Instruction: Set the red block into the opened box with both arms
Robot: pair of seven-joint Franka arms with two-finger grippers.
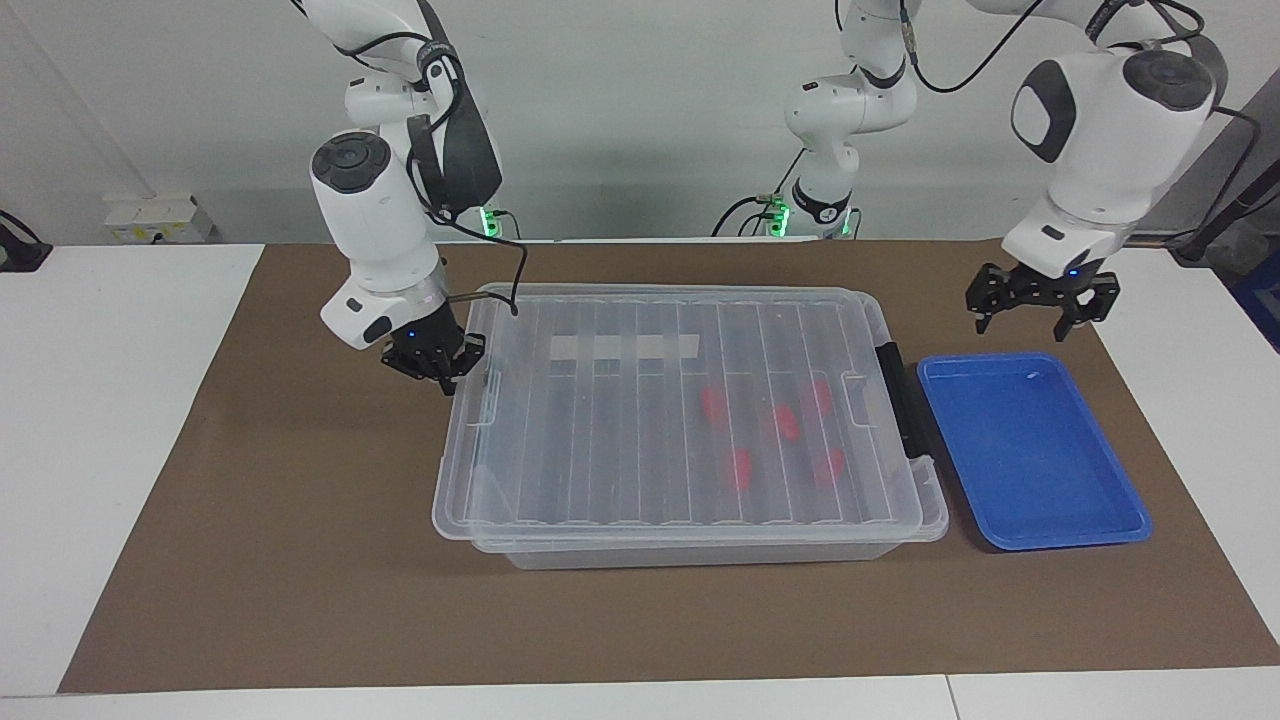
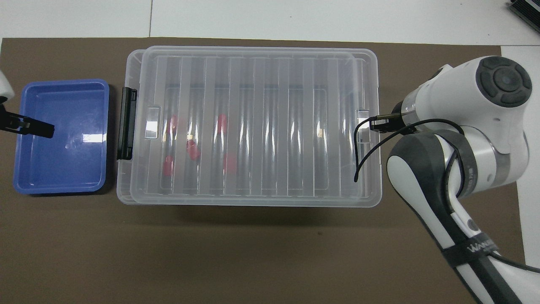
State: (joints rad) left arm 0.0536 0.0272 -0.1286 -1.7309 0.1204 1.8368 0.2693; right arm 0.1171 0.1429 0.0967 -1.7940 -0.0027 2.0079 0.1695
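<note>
Several red blocks [image 1: 785, 420] [image 2: 192, 148] lie on the floor of the clear box [image 1: 700, 553] [image 2: 122, 194], seen through its ribbed clear lid [image 1: 620, 440] [image 2: 274, 126]. The lid rests on the box and covers almost all of it. My right gripper [image 1: 437, 368] [image 2: 379, 124] is shut on the lid's end rim, at the right arm's end of the box. Open and holding nothing, my left gripper [image 1: 1035, 315] hangs over the blue tray. One of its fingers [image 2: 38, 128] shows over the tray.
The blue tray [image 2: 59, 169] has nothing in it and lies beside the box's black end handle [image 1: 895, 400] [image 2: 126, 122], toward the left arm's end. A brown mat [image 1: 300, 560] covers the table under everything. A white tape strip [image 1: 620, 347] shows through the lid.
</note>
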